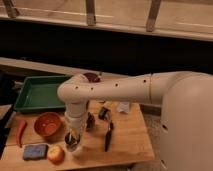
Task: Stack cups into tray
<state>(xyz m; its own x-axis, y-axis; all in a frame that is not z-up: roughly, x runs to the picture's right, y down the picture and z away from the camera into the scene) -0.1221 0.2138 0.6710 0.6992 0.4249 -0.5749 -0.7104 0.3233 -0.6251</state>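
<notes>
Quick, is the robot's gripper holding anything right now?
Gripper: low over the table, just right of the orange bowl; open, closed or holding something cannot be told.

The wooden table [131,144] carries a green tray [35,95] at its 10 o'clock corner and a dark bowl [91,77] at 12. An orange bowl [48,125] sits at 8 o'clock, with a red pepper [21,133] at its 9. A blue sponge [34,151] and an apple [56,154] lie at 7. A black tool [107,136] lies at 5, and a small dark cup [90,121] stands near the centre. The gripper [73,140] hangs low at 6, at a pale cup [76,148].
</notes>
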